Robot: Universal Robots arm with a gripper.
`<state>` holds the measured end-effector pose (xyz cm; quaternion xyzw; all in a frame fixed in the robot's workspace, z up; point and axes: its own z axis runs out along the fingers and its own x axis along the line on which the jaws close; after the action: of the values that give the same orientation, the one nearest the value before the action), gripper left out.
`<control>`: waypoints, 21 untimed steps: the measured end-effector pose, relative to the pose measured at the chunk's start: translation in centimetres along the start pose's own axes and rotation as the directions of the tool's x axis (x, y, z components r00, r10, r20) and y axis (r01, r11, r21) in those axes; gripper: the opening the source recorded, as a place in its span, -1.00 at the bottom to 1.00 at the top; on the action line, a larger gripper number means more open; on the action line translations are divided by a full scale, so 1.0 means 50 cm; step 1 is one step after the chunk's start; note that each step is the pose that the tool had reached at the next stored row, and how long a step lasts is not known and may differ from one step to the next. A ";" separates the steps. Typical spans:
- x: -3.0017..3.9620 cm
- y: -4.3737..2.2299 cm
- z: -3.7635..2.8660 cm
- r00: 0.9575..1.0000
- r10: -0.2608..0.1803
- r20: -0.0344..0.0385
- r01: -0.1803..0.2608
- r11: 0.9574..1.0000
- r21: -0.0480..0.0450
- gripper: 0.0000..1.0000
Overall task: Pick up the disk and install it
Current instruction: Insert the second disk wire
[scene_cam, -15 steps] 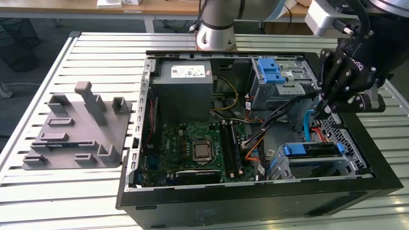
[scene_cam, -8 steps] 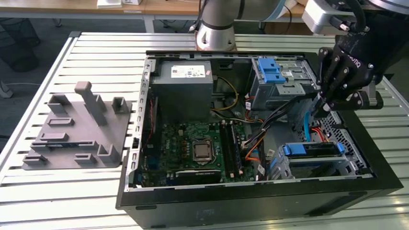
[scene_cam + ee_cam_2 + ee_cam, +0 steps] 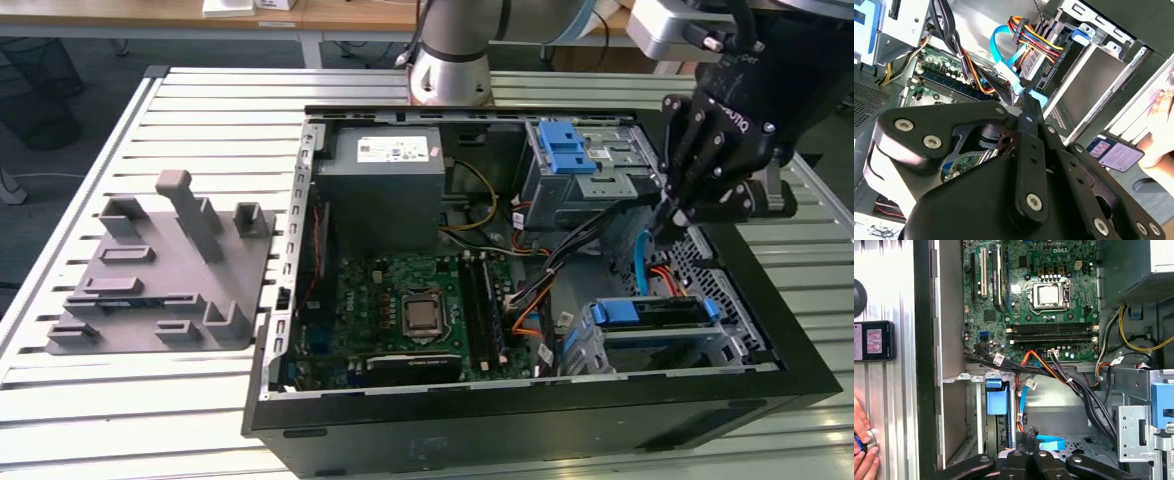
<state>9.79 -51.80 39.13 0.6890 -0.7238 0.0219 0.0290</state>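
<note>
The disk (image 3: 647, 312) sits in the drive cage at the near right corner of the open computer case (image 3: 287, 300), with its blue side rails showing. In the first wrist view its blue rail end (image 3: 996, 399) shows in the same bay. My black gripper (image 3: 677, 212) hangs over the case's right side, above and behind the disk, apart from it. In both wrist views the gripper (image 3: 1029, 456) (image 3: 1026, 100) is shut. Its tips are right at the black plug of a blue flat cable (image 3: 1050, 442); whether they pinch it I cannot tell.
Bundles of black, orange and yellow cables (image 3: 1079, 385) run between the motherboard (image 3: 414, 310) and the drive bays. A grey power-supply box (image 3: 380, 190) sits at the back. A grey fixture plate (image 3: 160, 270) lies at the exterior view's left. A person's hand (image 3: 861, 437) rests on the table by a small dark device (image 3: 873, 341).
</note>
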 end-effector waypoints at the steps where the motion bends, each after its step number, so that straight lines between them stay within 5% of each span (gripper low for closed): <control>1: -0.003 0.000 0.000 1.000 0.000 -0.005 0.000 1.000 0.000 -0.79; 4: -0.010 0.000 -0.001 1.000 0.002 -0.019 -0.002 1.000 0.001 -0.67; 8: -0.014 0.001 0.000 1.000 0.005 -0.020 -0.005 1.000 0.001 -0.40; 21: -0.021 -0.007 0.025 0.999 0.012 -0.030 -0.012 1.000 0.001 -0.40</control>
<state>10.17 -50.88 37.79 0.6841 -0.7276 0.0326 0.0394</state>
